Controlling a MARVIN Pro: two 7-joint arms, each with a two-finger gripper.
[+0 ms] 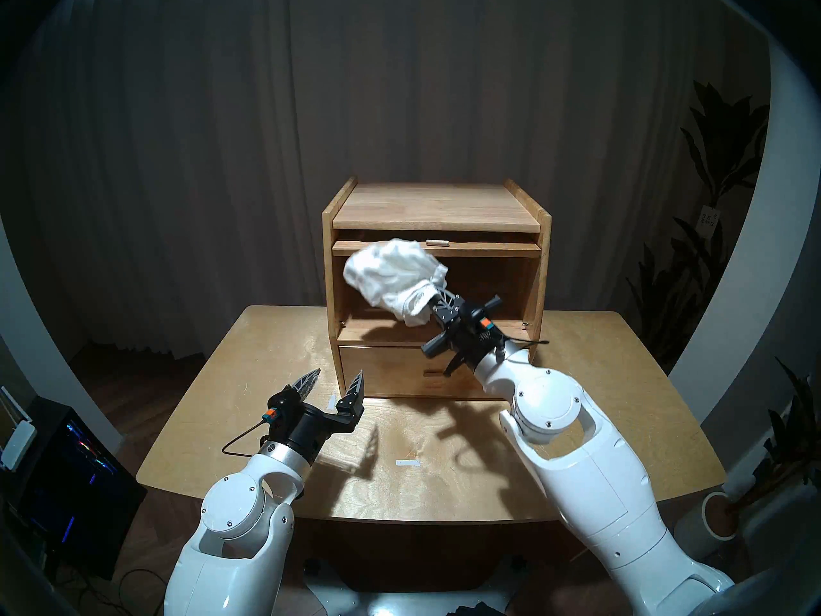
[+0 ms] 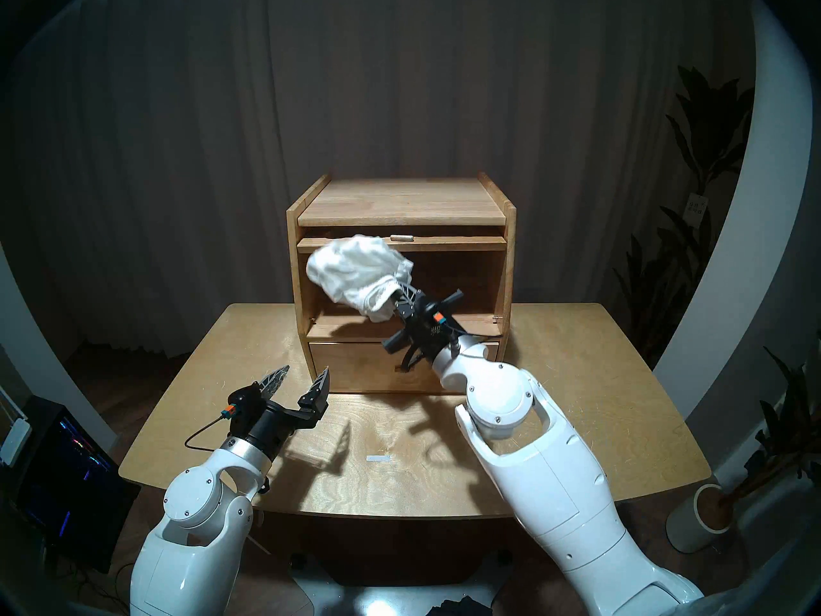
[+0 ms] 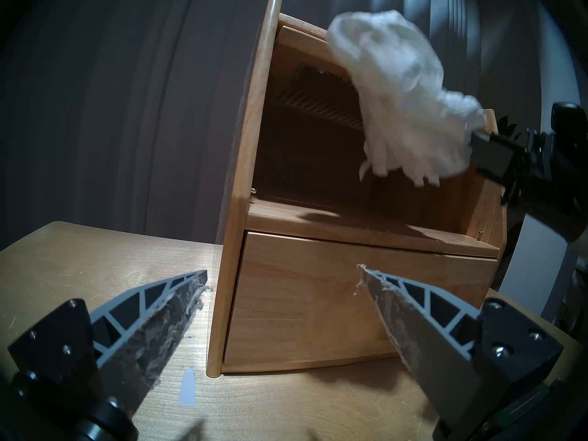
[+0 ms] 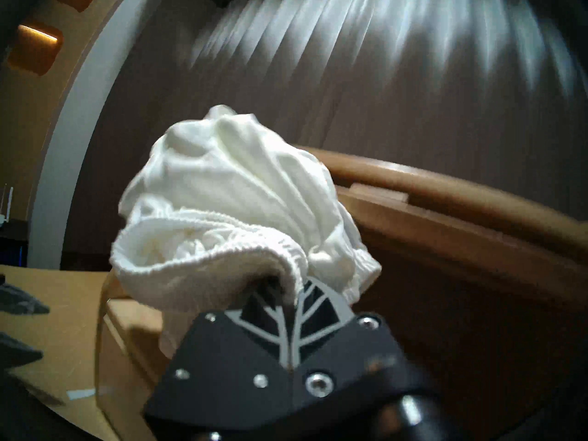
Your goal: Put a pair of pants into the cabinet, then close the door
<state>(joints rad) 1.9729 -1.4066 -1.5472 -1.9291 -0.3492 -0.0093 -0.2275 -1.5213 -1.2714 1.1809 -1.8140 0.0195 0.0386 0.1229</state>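
Observation:
My right gripper [image 1: 430,300] is shut on the pair of pants [image 1: 393,277], a white crumpled bundle with a ribbed hem [image 4: 216,255]. It holds them in the air at the mouth of the cabinet [image 1: 544,264], toward the upper left of the open compartment. The door [image 1: 488,249] is raised flat under the cabinet's top, with its small knob [image 1: 437,242] facing up. Its ribbed glass [image 3: 318,96] shows in the left wrist view. My left gripper [image 1: 338,374] stands open and empty above the table, in front of the cabinet's lower left corner.
A plain drawer front [image 1: 391,370] sits shut below the compartment. The cabinet stands at the back of a light-wood table [image 1: 599,379] with small white tape marks [image 1: 407,463]. A dark screen [image 1: 75,468] stands at the left and potted plants [image 1: 791,446] at the right.

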